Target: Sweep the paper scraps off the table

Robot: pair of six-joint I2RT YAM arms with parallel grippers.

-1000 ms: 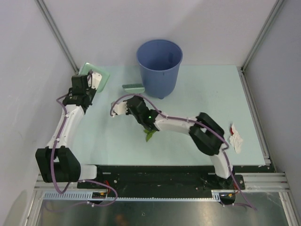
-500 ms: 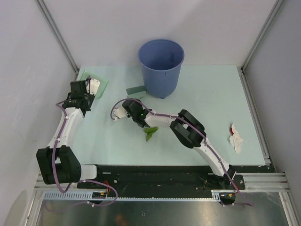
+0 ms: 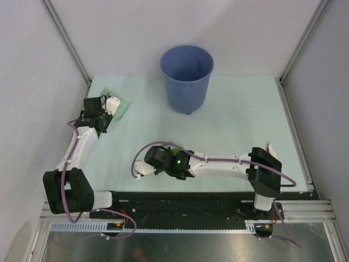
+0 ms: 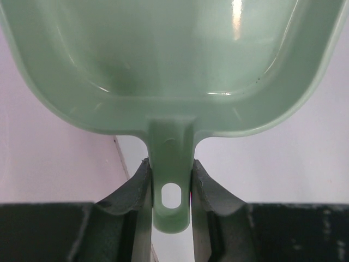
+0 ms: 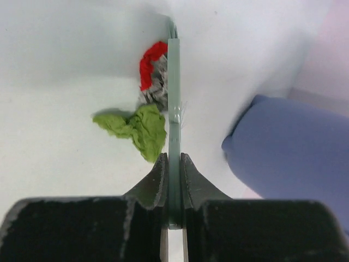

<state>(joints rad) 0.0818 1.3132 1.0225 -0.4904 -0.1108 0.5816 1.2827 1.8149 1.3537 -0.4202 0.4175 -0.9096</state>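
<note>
Near table [image 3: 229,109] front: right gripper [image 5: 173,164] clamped on one thin green blade [image 5: 174,98]; paper scraps [image 5: 139,128], one green, one red-grey, against its left face, clearly visible from wrist only. Farther: left gripper [image 4: 170,164] pinching one dustpan [image 4: 163,54]. Farthest, one bucket [image 3: 186,76].

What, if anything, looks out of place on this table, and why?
Loose litter: a crumpled green scrap and a red-and-grey scrap lie on the table, beside the thin green tool gripped in the right claw. They belong swept up. So does another crumpled scrap, white and red, at the table's right edge.

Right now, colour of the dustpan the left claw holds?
Mint green dustpan, clearest in the left wrist view.
</note>
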